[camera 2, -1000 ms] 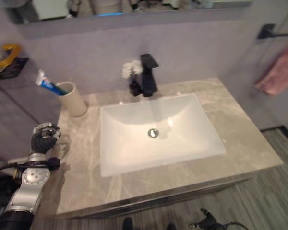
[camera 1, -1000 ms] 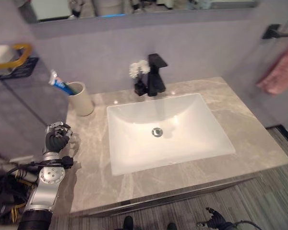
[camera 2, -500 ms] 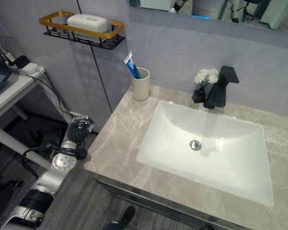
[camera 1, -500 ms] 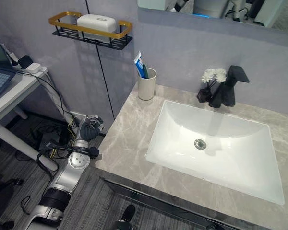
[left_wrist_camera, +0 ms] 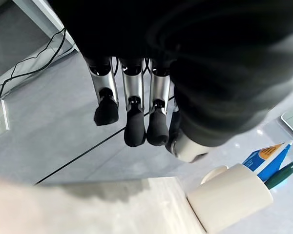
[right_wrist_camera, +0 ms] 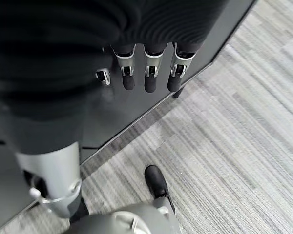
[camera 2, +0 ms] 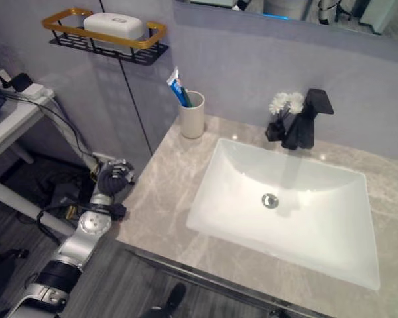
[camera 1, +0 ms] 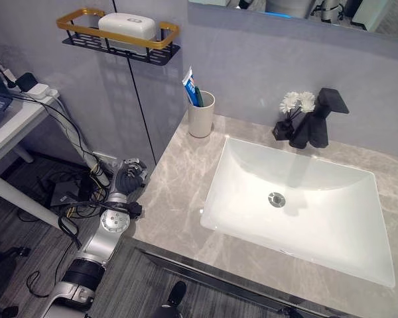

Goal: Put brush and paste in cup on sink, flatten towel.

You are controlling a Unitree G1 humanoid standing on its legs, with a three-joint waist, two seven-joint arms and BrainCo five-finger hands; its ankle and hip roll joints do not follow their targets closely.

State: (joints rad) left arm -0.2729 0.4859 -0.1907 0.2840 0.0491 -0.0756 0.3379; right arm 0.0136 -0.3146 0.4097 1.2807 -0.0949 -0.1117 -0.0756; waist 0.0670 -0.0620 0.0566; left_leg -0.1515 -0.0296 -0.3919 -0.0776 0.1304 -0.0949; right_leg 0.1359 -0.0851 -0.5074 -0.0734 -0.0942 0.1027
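Cream cup point(camera 1: 201, 114) stands upright on the grey marble counter point(camera 1: 179, 199) at the back left corner, near the wall and just left of the white basin point(camera 1: 298, 205). Inside it: blue-and-white toothpaste tube point(camera 1: 190, 87) and a dark green toothbrush point(camera 1: 198, 97), both leaning out over the rim; the left wrist view shows the same pair poking from the cup point(left_wrist_camera: 229, 200). Left hand point(camera 1: 128, 179) hangs off the counter's left edge, apart from the cup, fingers point(left_wrist_camera: 133, 117) curled and nearly closed, grasping nothing. Right hand point(right_wrist_camera: 141, 73) is low by the dark cabinet front over striped grey flooring, fingers loosely extended, empty. Black faucet point(camera 1: 318, 118) at the back of the basin, small vase of white flowers point(camera 1: 292, 109) just beside it. Black-and-gold wall shelf point(camera 1: 116, 40) carries a white case point(camera 1: 127, 25), above and left of the cup
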